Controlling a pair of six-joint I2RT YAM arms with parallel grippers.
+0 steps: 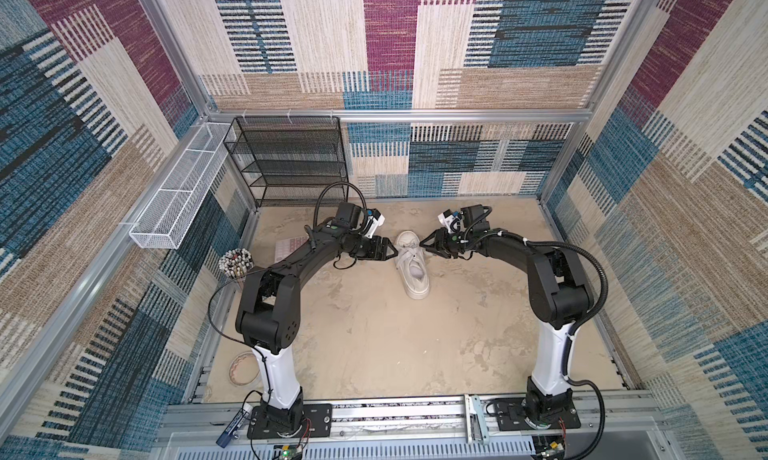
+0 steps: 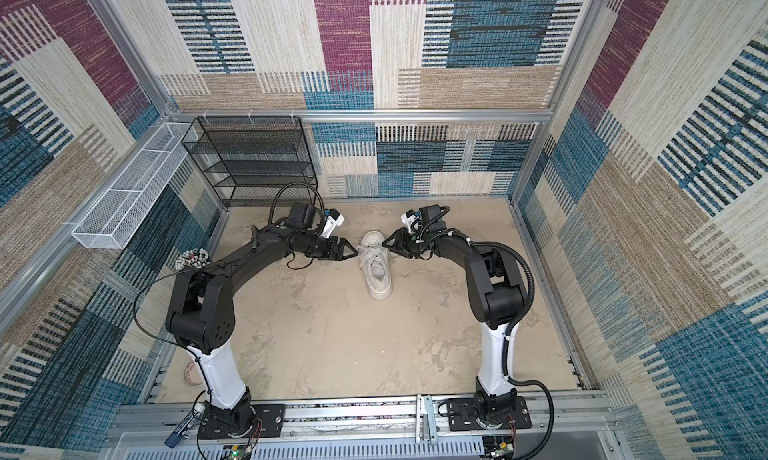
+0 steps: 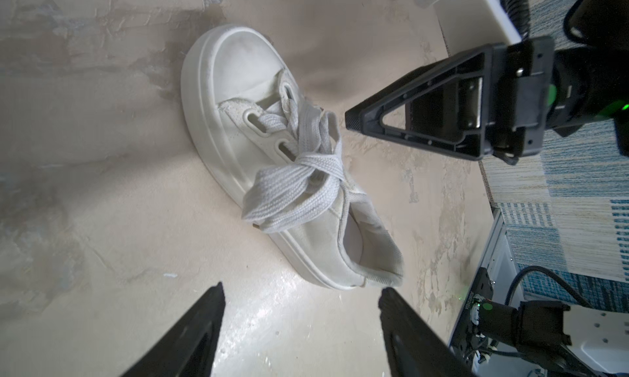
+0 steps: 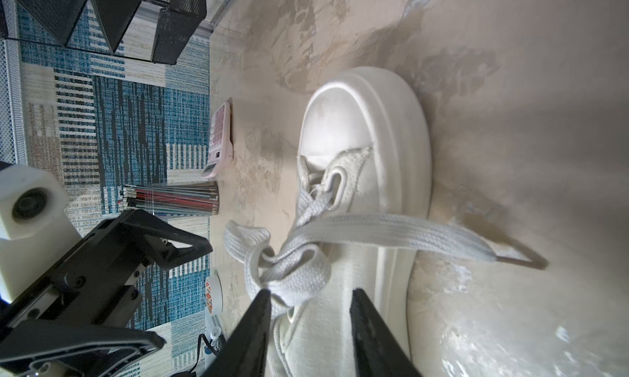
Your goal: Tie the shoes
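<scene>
The left gripper has its jaws wide apart and empty; the right gripper is parted too, clamping nothing, though one finger lies against a loop of the laces. Between them the sneaker stands far-centre on the table, toe pointing far, its bow looking loosely tied. To finish well, I judge each gripper should close on a loop of the laces and pull it tight before backing out.
</scene>
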